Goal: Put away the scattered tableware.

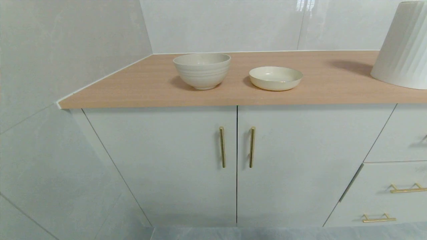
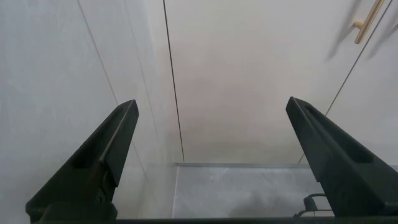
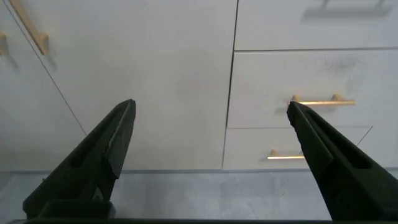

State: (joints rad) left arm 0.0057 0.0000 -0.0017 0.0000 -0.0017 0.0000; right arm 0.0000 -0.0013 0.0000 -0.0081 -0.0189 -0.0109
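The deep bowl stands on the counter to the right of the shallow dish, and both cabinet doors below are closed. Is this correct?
No. The head view shows the deep bowl left of the shallow dish; the rest holds.

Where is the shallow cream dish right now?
In the head view, the shallow cream dish sits on the wooden countertop, to the right of the deeper bowl and apart from it, above the right cabinet door.
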